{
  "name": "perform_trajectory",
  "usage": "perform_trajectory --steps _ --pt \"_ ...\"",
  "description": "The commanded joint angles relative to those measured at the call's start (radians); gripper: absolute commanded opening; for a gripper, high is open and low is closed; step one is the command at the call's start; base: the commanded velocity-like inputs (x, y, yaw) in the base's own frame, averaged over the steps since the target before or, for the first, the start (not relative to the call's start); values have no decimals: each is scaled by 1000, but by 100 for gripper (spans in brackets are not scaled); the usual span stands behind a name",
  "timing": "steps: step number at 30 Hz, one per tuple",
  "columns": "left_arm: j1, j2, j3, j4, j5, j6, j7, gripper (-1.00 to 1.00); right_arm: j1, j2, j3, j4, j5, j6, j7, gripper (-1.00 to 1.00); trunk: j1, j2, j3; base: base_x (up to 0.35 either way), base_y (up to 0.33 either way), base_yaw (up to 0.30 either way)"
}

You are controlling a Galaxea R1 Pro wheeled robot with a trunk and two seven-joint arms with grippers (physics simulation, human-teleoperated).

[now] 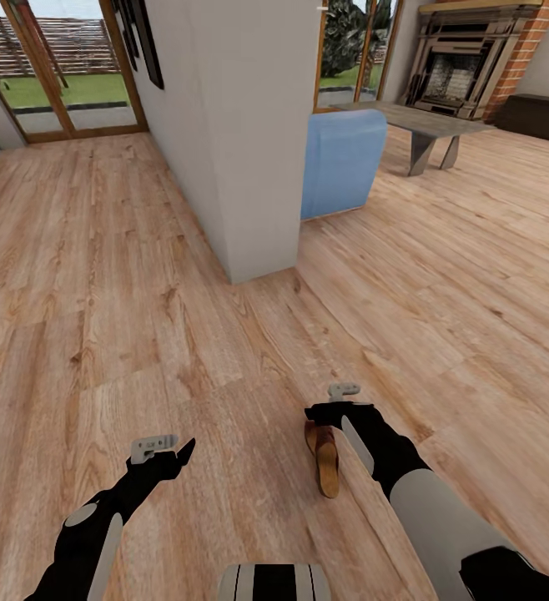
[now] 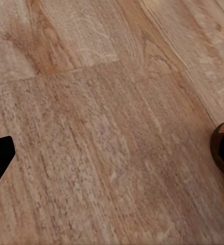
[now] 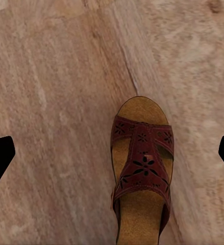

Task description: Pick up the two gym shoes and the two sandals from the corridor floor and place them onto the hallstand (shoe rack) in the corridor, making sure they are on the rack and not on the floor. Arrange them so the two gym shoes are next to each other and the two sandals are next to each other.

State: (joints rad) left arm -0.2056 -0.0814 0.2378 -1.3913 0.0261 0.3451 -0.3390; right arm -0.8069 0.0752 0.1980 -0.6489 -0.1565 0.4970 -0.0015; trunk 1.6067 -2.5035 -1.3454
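We see the right gripper (image 1: 331, 409), fingers spread wide, poised over 1 dark-brown cut-out leather sandal with tan footbed (image 3: 141, 173) lying on the light wood-plank floor (image 1: 99, 292); left gripper (image 1: 168, 452) state unclear.

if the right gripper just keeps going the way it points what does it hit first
Most likely the sandal: the right wrist view looks along the fingers and it lies just off centre between the fingertips. Depth is unclear, so it could land on the floor beside it.

Ahead of your jaws — a white wall pillar (image 1: 254, 142), blue armchair (image 1: 341, 163) beside it, brick fireplace (image 1: 462, 54) beyond.
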Motion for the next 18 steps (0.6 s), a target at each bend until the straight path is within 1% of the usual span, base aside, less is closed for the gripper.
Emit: perform_trajectory --steps 1,9,18 --pt "0 0 0 0 0 0 0 100 0 0 0 0 0 0 0 100 0 0 0 0 0 -7" --pt "0 0 0 0 0 0 0 100 0 0 1 0 0 0 0 100 0 0 0 0 0 -2" --pt "0 0 0 0 0 0 0 100 0 0 0 0 0 0 0 100 4 -2 -35 0 0 0"
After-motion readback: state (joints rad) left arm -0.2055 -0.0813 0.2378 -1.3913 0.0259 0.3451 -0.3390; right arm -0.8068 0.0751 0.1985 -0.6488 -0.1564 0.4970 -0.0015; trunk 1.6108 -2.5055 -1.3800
